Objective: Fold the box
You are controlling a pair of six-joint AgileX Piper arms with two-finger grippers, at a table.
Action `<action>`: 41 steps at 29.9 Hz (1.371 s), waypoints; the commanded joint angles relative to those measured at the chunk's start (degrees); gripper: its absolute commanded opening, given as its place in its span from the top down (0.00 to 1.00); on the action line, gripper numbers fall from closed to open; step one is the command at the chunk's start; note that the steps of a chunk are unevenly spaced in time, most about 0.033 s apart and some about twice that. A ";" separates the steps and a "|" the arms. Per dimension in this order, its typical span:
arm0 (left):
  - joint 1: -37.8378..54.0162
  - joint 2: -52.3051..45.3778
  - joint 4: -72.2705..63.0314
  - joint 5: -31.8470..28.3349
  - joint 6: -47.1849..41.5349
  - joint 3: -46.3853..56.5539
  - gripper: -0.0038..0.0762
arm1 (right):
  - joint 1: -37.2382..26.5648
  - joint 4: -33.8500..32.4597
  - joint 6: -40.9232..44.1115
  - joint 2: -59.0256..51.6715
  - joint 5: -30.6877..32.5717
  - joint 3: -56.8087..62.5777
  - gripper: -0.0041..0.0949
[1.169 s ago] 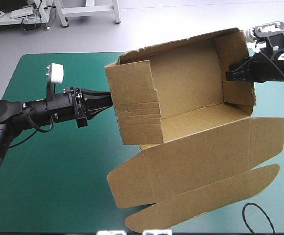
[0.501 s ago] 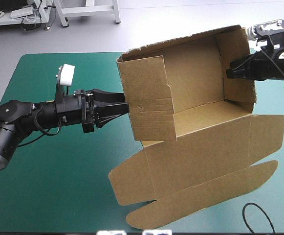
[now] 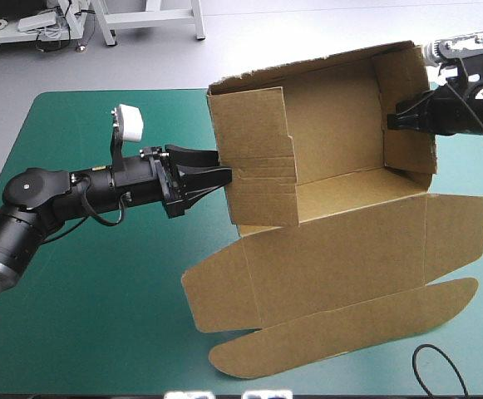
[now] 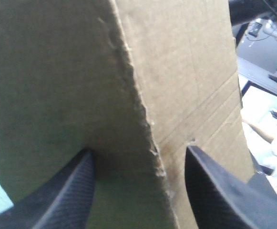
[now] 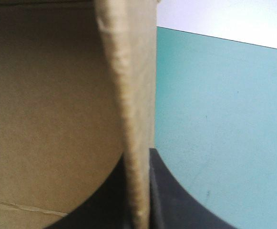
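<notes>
1. While both arms reach in level from opposite sides, the counter lies beneath them under a smooth teal-green cover. Grey floor shows beyond its far edge.
2. Box: brown corrugated board over the counter's right half. An open tray with walls raised, its opening turned up toward the high camera. Cut edges are ragged, and crease lines cross the left end wall.
3. Lid: flat, spread from the tray toward the counter's near edge, ending in a long flap with rounded ends.
4. Left arm: black, jointed, stretched nearly horizontal toward the tray's left end wall.
5. Right arm: enters near the far right corner and meets the tray's right end wall.
6. Left end effector: spread wide, the left wall's frayed edge standing between its black fingers, not pinched.
7. Right end effector: all but closed, clamping the right wall's board edge between both fingers.
</notes>
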 commanded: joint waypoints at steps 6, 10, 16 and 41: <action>-5.03 -1.43 6.70 -15.79 -7.24 -7.16 0.44 | 1.83 1.66 4.31 -1.96 -7.43 -1.77 0.97; -6.44 -0.75 10.99 -19.38 -11.48 -8.62 0.44 | 7.24 -4.39 8.48 -1.63 -10.53 -1.77 0.97; -7.59 0.45 28.04 -23.01 -22.68 -11.15 0.44 | 15.17 -11.25 14.66 0.31 -13.41 -1.77 0.97; -7.59 4.75 76.25 -26.19 -69.66 -11.15 0.69 | 23.95 -8.97 17.42 6.02 -15.21 -1.77 0.97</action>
